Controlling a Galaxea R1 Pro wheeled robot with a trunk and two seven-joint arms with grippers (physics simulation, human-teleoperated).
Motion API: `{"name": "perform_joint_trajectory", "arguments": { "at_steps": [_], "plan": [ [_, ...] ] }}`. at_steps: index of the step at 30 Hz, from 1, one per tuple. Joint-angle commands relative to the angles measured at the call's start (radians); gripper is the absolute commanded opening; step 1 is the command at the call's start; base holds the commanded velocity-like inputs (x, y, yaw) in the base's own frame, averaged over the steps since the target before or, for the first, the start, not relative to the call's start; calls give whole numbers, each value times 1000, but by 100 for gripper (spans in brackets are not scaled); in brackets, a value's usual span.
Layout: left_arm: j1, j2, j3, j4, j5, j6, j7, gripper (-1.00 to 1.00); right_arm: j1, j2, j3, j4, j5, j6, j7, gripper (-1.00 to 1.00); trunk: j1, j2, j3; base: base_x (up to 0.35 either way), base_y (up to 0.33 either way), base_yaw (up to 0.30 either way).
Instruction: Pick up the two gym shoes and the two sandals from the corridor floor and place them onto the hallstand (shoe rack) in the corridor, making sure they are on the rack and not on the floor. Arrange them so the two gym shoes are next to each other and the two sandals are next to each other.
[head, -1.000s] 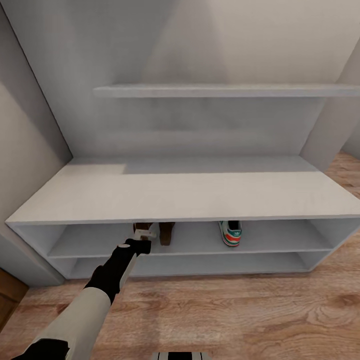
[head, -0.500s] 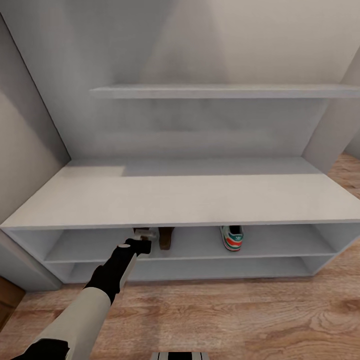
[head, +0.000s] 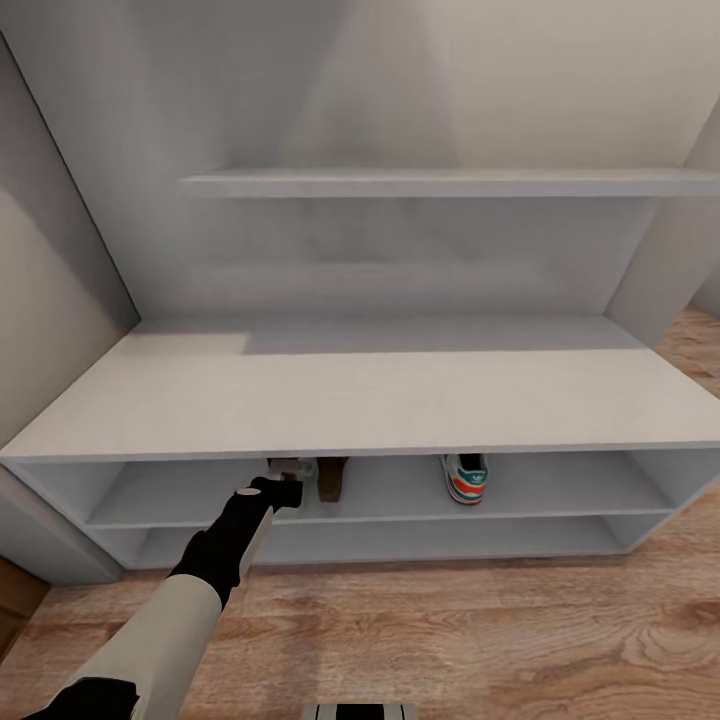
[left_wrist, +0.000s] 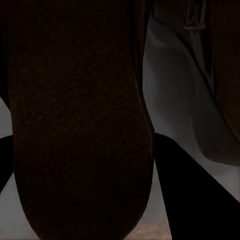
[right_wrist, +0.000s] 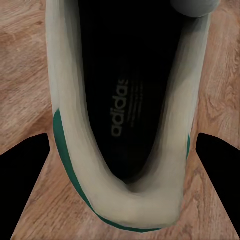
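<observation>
The hallstand (head: 380, 395) is a pale grey bench with two open shelves. My left gripper (head: 287, 478) reaches into the upper shelf, shut on a dark brown sandal (left_wrist: 80, 110) whose sole sits between the fingers (left_wrist: 200, 200). Right beside it, a second sandal (head: 333, 475) (left_wrist: 196, 20) lies on that shelf. Further right on the same shelf sits a gym shoe (head: 462, 477). My right gripper (right_wrist: 123, 137) is shut on the other gym shoe (right_wrist: 120, 200), white with a green stripe, over the wood corridor floor (right_wrist: 20, 60).
A wall shelf (head: 440, 182) hangs above the bench top. Grey walls close in at the left (head: 50, 280) and the right (head: 670, 230). Plank floor (head: 450, 620) stretches in front of the hallstand, and the lower shelf (head: 420, 540) is open.
The head view has shifted slightly, so the hallstand sits a bit lower and wider. My left arm stays at the upper shelf with the sandal.
</observation>
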Motion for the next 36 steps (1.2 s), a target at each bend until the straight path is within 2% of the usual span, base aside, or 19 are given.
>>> {"name": "perform_joint_trajectory", "arguments": {
  "at_steps": [1, 8, 9, 36],
  "plan": [
    [0, 0, -1, -2, -11, 6, -1, -100, 0, 0, 1, -2, -10, 4, -4, -100, 0, 0, -1, 7, 0, 0],
    [0, 0, -1, -2, -10, 5, -3, -100, 0, 0, 1, -2, -10, 4, -4, -100, 0, 0, -1, 1, 0, 0],
    [0, 0, -1, -2, -10, 5, -4, 100, 0, 0, 1, -2, -10, 4, -4, -100, 0, 0, -1, 0, 0, 0],
    [0, 3, -3, -2, -11, 4, -3, 100, 0, 0, 1, -2, -10, 4, -4, -100, 0, 0, -1, -10, -1, 0]
  ]
}}
